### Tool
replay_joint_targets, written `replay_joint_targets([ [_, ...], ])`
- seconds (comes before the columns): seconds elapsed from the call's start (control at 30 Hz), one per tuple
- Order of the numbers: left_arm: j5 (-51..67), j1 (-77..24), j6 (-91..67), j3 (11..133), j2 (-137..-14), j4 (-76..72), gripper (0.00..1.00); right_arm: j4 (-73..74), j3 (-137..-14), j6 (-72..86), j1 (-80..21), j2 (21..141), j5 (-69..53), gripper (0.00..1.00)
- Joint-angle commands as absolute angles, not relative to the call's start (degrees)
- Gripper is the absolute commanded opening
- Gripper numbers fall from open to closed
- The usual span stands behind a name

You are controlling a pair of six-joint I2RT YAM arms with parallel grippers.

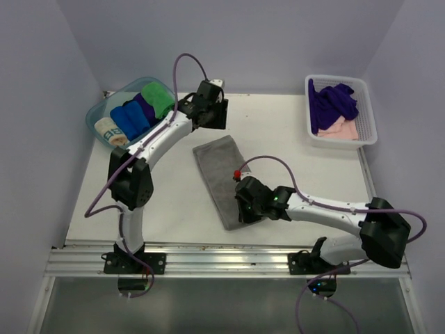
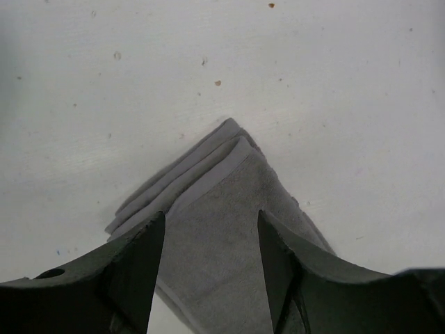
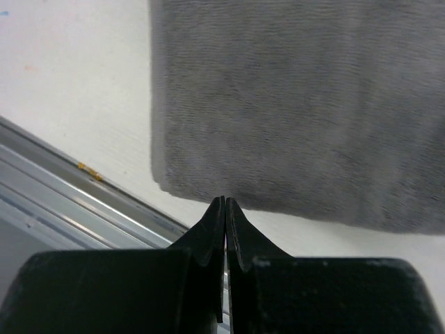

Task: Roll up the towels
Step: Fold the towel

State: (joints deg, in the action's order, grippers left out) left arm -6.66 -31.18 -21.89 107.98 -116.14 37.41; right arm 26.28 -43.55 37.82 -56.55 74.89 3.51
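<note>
Folded to a long strip, the grey towel (image 1: 221, 179) lies slantwise in the middle of the table (image 1: 167, 202). Over its far corner hangs the left gripper (image 2: 211, 229), jaws apart, nothing between them. At the strip's near end sits the right gripper (image 3: 224, 205), jaws pressed together on nothing, tips just short of the cloth edge. Far right: purple towel (image 1: 334, 103) and pink towel (image 1: 342, 129), loose in a white basket (image 1: 368, 118). Far left: clear tub (image 1: 97, 115) holding rolled cloths (image 1: 131, 120).
</note>
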Motion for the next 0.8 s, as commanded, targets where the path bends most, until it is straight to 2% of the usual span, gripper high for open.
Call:
replay_joint_targets([
  [0.0,-9.1,-30.6,-22.8,102.5,-111.8,38.2,0.60,21.0,-47.6,36.4,-59.5,79.3,2.6,0.00],
  [0.23,-7.9,-28.5,-24.1,90.8,-106.0,36.2,0.60,18.2,-47.4,36.0,-59.8,89.9,4.8,0.00],
  [0.37,-4.7,-27.6,-23.8,86.7,-103.9,35.1,0.60,18.6,-46.8,35.9,-59.9,85.4,5.4,0.00],
  [0.53,-0.3,-27.8,-22.8,80.9,-100.4,29.9,0.61,23.4,-48.4,34.5,-58.6,78.2,13.7,0.00],
  [0.77,6.4,-27.8,-25.7,76.0,-103.7,25.3,0.59,26.8,-51.8,31.6,-47.3,80.1,14.5,0.00],
])
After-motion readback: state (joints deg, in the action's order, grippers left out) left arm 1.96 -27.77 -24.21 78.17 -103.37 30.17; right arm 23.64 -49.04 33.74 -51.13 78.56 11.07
